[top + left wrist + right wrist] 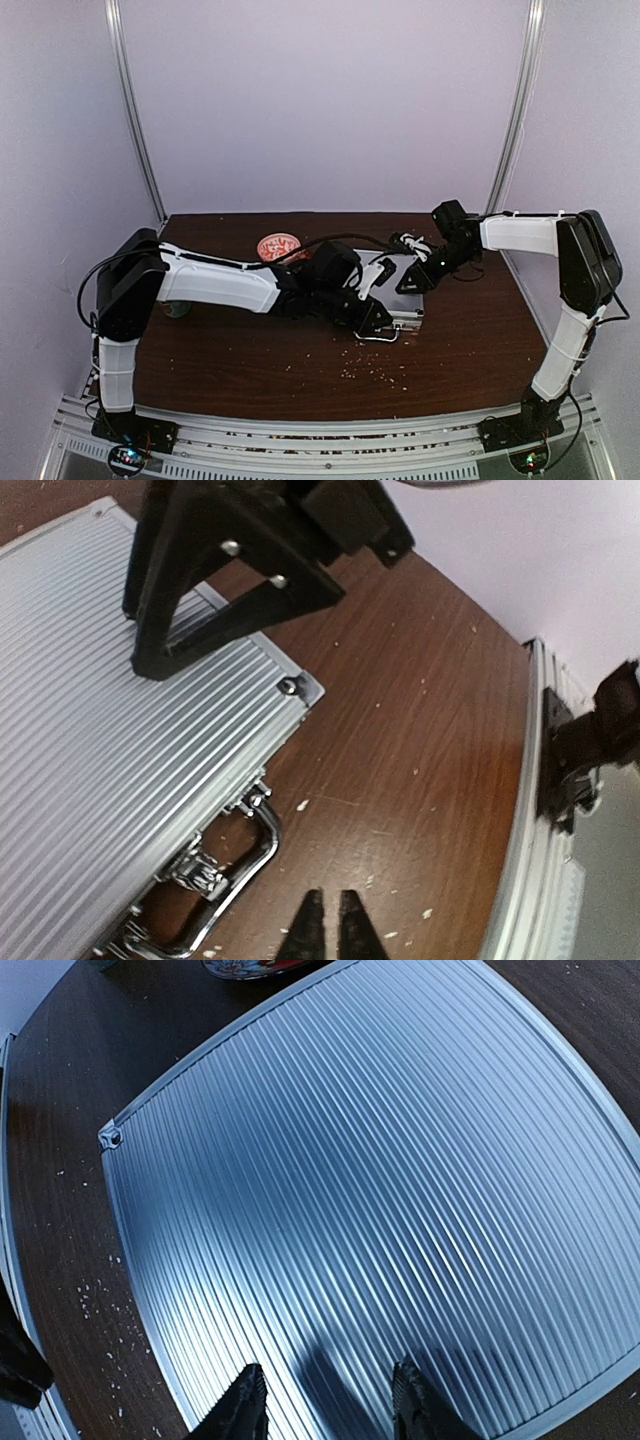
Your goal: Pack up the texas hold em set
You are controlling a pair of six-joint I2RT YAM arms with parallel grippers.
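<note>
Nearest, we list pale crumbs [372, 372] scattered on the brown table [420, 740]. Above them is the left gripper [331, 898], its fingers almost together with nothing between them, poised just beside the chrome handle [255, 865] without touching it. Next we record the silver briefcase [380, 1180], lying flat mid-table with its ribbed lid facing up, and the right gripper [328, 1380], jaws apart and holding nothing, its tips set on that lid. Farthest, we note a red-white bowl [279, 246] just left of the case.
</note>
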